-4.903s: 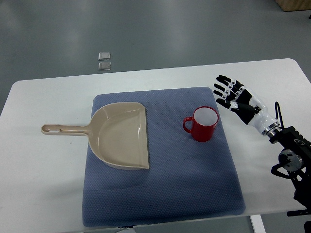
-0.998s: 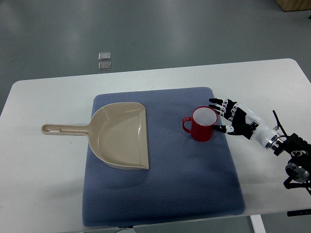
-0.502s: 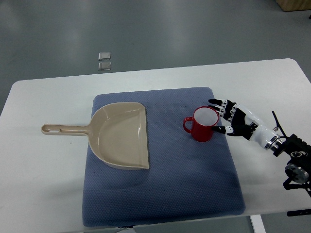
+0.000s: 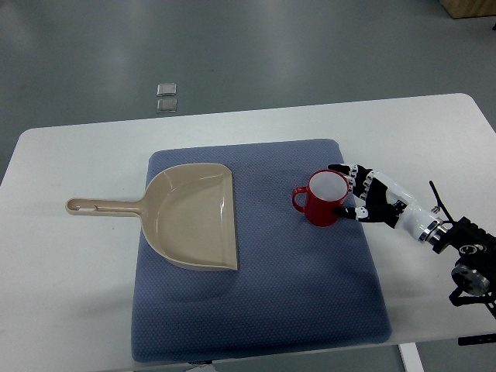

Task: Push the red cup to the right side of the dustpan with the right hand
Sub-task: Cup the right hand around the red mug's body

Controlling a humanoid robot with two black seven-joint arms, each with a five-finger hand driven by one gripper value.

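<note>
**Table inventory: red cup, dustpan, one robot hand**

1. Table (image 4: pixel 70 256). White, rounded corners, spanning the full width of the view. Grey floor beyond its far edge.

2. Mat (image 4: pixel 263 310). Blue-grey padded square, lying flat on the middle of the table; it carries items 3 and 4.

3. Dustpan (image 4: pixel 194 217). Beige plastic, on the left part of the mat. The handle points left and runs off the mat onto the bare table; the straight open lip faces right.

4. Red cup (image 4: pixel 324 198). Upright, white inside, on the right part of the mat near its far right corner. It stands to the right of the dustpan and well apart from its lip (bare mat lies between them). The handle points left, toward the dustpan.

5. Right hand (image 4: pixel 369 201). Black and white, its arm entering from the right edge near the table's near right corner. Fingers (image 4: pixel 339 168) spread wide, grasping nothing; the fingertips rest against the cup's right wall.

6. Two small clear squares (image 4: pixel 166 97). On the floor beyond the table, one just beside the other.
</note>
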